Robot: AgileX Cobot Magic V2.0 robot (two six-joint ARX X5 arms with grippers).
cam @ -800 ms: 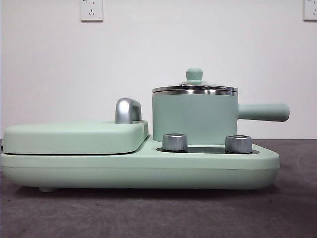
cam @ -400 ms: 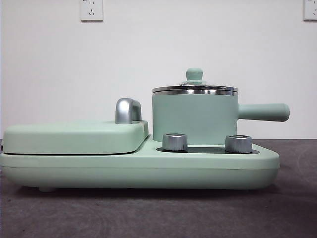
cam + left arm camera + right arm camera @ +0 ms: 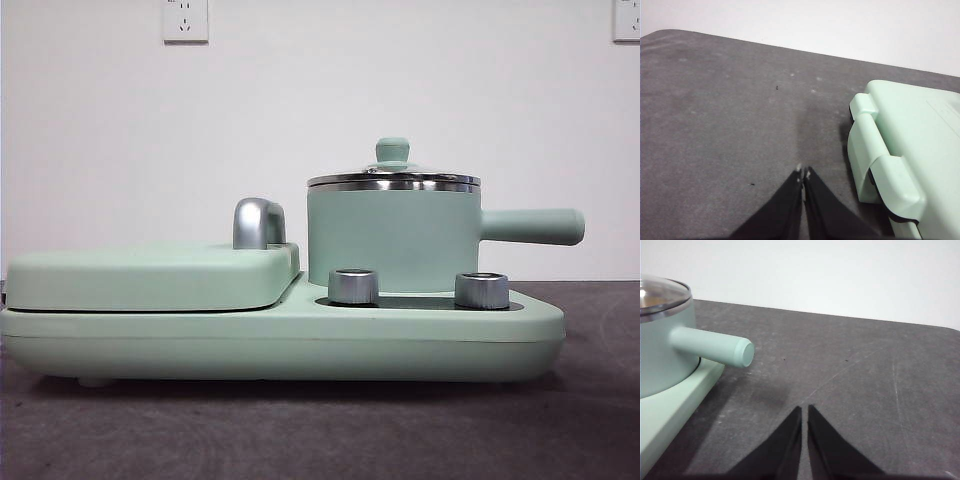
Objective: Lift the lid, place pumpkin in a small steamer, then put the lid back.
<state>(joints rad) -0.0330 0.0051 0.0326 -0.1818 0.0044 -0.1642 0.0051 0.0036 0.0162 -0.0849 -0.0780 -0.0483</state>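
Jaws of the left gripper (image 3: 802,172) are seen pressed together, clasping nothing, over bare grey table (image 3: 720,110) beside the griddle cover (image 3: 150,275). To its right, the small steamer (image 3: 390,240) is shown seated on the mint-green cooker base (image 3: 280,345) with the lid (image 3: 393,178) on; the pumpkin is not seen. Farthest right, the right gripper (image 3: 804,410) is likewise closed and empty, near the steamer's handle.

The dark grey worktop (image 3: 600,420) is carrying one mint-green cooking appliance (image 3: 280,345), which is sitting directly on it.
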